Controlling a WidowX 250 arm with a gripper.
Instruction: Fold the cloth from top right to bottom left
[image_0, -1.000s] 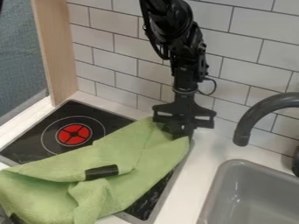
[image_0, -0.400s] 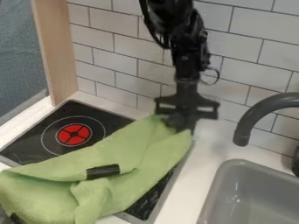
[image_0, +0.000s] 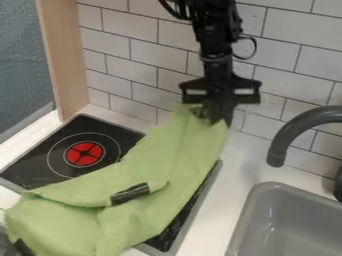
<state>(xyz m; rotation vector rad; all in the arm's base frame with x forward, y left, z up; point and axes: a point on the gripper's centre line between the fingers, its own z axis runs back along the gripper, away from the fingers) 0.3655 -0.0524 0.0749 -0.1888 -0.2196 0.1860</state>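
Note:
The black gripper (image_0: 215, 116) hangs at the upper middle, in front of the tiled wall, shut on the top right corner of the green cloth (image_0: 130, 200). From there the cloth slopes down to the lower left, its upper end raised off the surface. Its lower part lies bunched over the black stovetop (image_0: 40, 150), covering much of the front and right side. A black strip shows on the middle of the cloth and another dark piece at its lower left edge.
A grey sink (image_0: 294, 220) is at the lower right, with a dark curved faucet (image_0: 294, 131) above it. White counter (image_0: 234, 175) lies between stove and sink. A wooden panel (image_0: 67, 60) stands at the left, beside the tiled wall.
The gripper has risen and shifted slightly right, lifting the cloth's top right corner. The rest of the cloth has been drawn a little up and to the right, with its black strip now tilted more.

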